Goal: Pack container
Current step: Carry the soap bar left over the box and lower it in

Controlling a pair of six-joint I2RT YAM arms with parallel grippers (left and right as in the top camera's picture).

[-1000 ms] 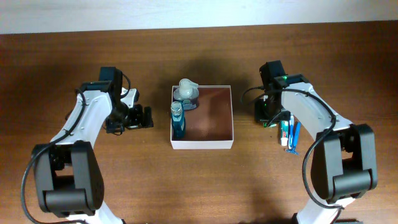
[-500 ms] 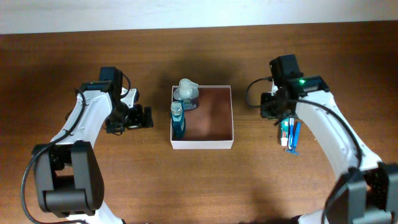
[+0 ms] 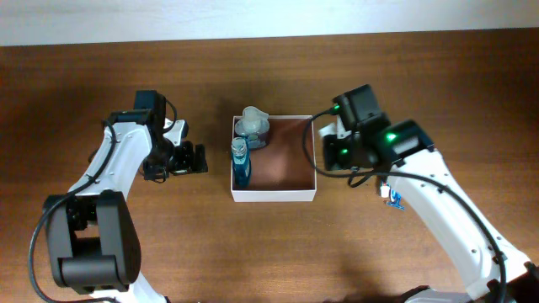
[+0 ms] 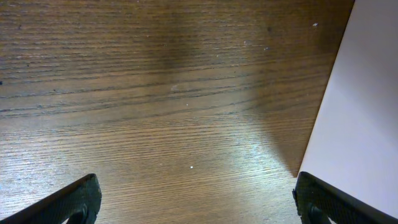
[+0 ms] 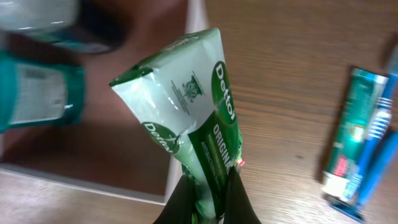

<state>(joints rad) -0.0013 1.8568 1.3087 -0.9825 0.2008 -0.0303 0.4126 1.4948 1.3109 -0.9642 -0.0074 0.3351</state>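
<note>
Right wrist, right gripper (image 5: pixel 208 200) pinching green packet (image 5: pixel 186 106) (Dettol), at container (image 5: pixel 74 179)

Even, fairly bright light covers the surface (image 3: pixel 269 252), with soft shadows around the container (image 3: pixel 274 196). The left wrist view is sharp, with a pale sheen on the wood grain. The right wrist view is blurred: the teal bottle (image 5: pixel 37 93) is smeared, the green packet (image 5: pixel 186 106) clearer.

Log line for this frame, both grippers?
left gripper: open, empty, left of container | right gripper: shut on Dettol packet, at container's right wall | packed: blue bottle
</note>
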